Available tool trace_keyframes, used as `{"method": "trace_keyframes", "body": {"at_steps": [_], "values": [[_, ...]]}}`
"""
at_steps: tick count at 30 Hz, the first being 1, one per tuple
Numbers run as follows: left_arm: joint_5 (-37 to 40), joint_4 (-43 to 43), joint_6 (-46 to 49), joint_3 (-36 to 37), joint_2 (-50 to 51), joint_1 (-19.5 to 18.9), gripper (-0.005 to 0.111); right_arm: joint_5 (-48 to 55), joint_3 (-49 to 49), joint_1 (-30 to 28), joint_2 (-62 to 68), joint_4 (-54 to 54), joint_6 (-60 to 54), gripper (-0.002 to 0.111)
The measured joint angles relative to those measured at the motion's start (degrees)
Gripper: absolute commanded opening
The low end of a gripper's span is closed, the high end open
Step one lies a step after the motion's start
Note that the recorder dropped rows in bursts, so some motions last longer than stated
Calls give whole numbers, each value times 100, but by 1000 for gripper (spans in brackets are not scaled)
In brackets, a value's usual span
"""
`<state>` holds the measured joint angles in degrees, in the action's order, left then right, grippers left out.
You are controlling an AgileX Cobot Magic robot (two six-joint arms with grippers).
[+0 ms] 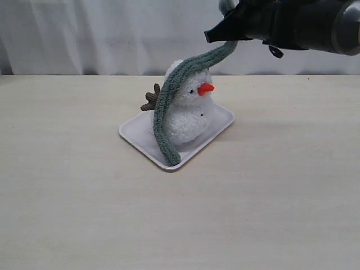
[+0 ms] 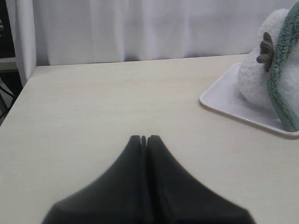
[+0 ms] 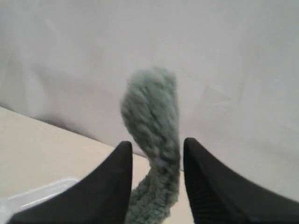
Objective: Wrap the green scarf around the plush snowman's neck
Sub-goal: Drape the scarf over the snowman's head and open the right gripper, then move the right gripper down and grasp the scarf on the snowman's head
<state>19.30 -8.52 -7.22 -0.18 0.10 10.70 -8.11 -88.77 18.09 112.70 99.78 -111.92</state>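
The right gripper (image 1: 216, 35) hung high over the table (image 1: 84, 197), up and to the right of the snowman (image 1: 188, 115) in the exterior view, and it was opening around one end of the scarf (image 1: 163, 112). In the right wrist view its two black fingers (image 3: 119, 182) stood wider apart than the fuzzy fabric was thick. The scarf (image 3: 152, 112) lay in the gap between them, and its rounded tip stuck out past the fingertips of the right gripper (image 3: 156, 147).

From there the scarf sloped down to the snowman's head, crossed over the top and the side away from the orange nose (image 1: 205, 88), and ran down along the body. Its free end lay on the near edge of the white tray (image 1: 135, 135). It was draped over the head in one pass and was not looped about the neck (image 1: 197, 102).

The snowman stood upright on the tray, nose pointing to the right of the exterior view, with a brown twig arm (image 1: 151, 99) poking out behind the scarf.

The left gripper (image 2: 144, 138) appeared only in its own wrist view. Its fingers were pressed together with nothing between them, above bare table, well apart from the tray (image 2: 224, 95). That view also showed the snowman (image 2: 254, 79), the twig arm (image 2: 266, 49) and the scarf (image 2: 282, 79) hanging down onto the tray.

A white curtain (image 1: 84, 34) closed off the back of the table
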Motion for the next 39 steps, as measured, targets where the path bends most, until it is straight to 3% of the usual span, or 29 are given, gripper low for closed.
{"method": "trace_keyframes", "body": {"at_steps": [6, 18, 24, 28, 30, 39], "values": [[0, 0, 0, 0, 0, 0, 0, -12, 282, 0, 10, 0, -27, 67], [0, 0, 0, 0, 0, 0, 0, -996, 891, 0, -576, 9, -734, 66], [0, 0, 0, 0, 0, 0, 0, -3042, 994, 0, -836, 19, -734, 56], [0, 0, 0, 0, 0, 0, 0, -4053, 1143, 0, -836, 19, -734, 41], [0, 0, 0, 0, 0, 0, 0, -4248, 1275, 0, -836, 19, -734, 35], [0, 0, 0, 0, 0, 0, 0, -3778, 1810, 132, -836, 30, -734, 35]]}}
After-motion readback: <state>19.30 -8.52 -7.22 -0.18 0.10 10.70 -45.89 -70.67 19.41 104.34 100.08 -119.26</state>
